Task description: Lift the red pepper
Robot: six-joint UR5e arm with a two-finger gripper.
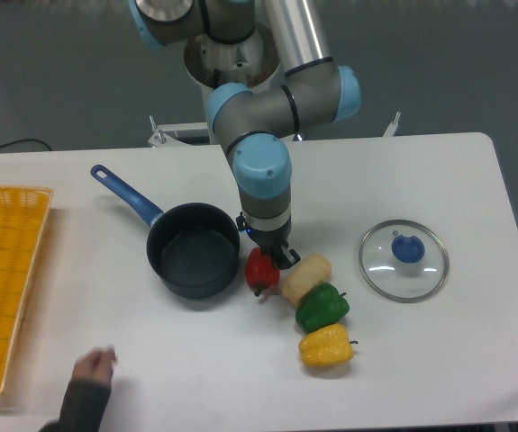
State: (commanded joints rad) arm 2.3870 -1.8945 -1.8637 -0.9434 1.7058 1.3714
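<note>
The gripper comes straight down over the pepper, its fingers just above and behind it, not holding it. The pepper sits at the pot's four o'clock, just beside the pale potato.

Red pepper right of pot
</note>
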